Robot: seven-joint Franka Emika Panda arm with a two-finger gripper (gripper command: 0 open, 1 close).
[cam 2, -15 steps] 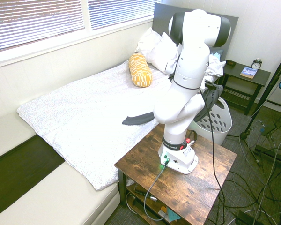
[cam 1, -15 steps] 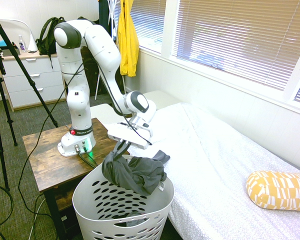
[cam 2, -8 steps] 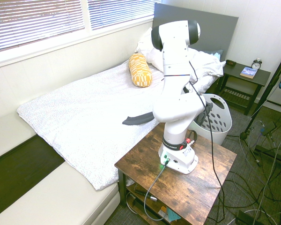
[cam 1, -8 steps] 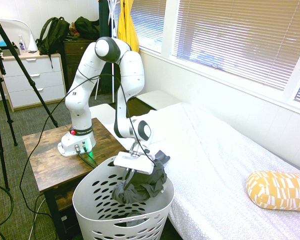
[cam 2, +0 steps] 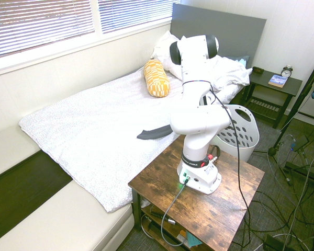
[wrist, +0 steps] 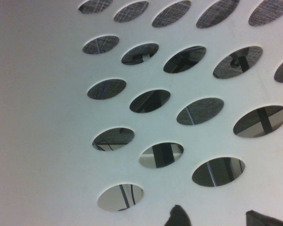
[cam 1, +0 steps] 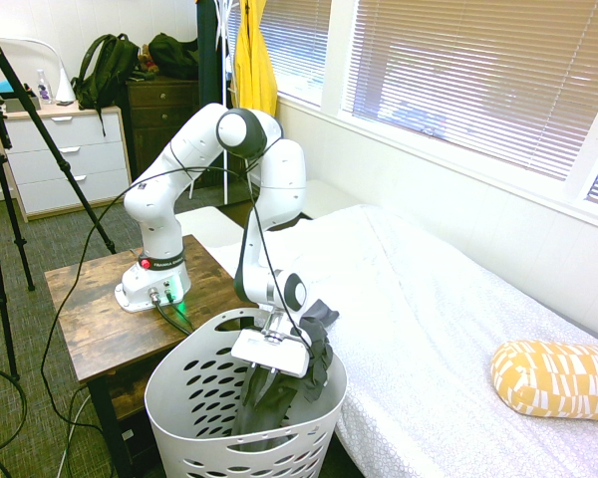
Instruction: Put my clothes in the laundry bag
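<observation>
End effector (cam 1: 262,370) is down inside the tall white perforated plastic laundry basket (cam 1: 179,393), just under the rim on the bed-side wall. Can't tell from either exterior view how wide the jaws are or whether they're gripping anything; fabric and the hand block them.

Dark charcoal-grey soft garment (cam 1: 279,390): most of it hangs inside the basket below the hand, but one end is draped over the rim and lies on the edge of the white-sheeted bed (cam 1: 448,329). In the second exterior view that end shows as a dark strip (cam 2: 154,133) on the bed's near edge, beside the wooden bench (cam 2: 220,209) that carries the arm.

Risks, as I judge them:
- The part over the rim is the main one. If it carries enough weight or catches on the sheet, the garment could stay straddling the rim or slide back out onto the bed.
- Cloth may snag on the fingers, so a lift could pull it back up with the hand.
- Wrist view shows the holed inner wall (wrist: 61,141) very close. The basket looks light, so a sideways nudge may tip or shove it.
- The hand sits hard by the rim, so pulling out at an angle could hook it.
</observation>
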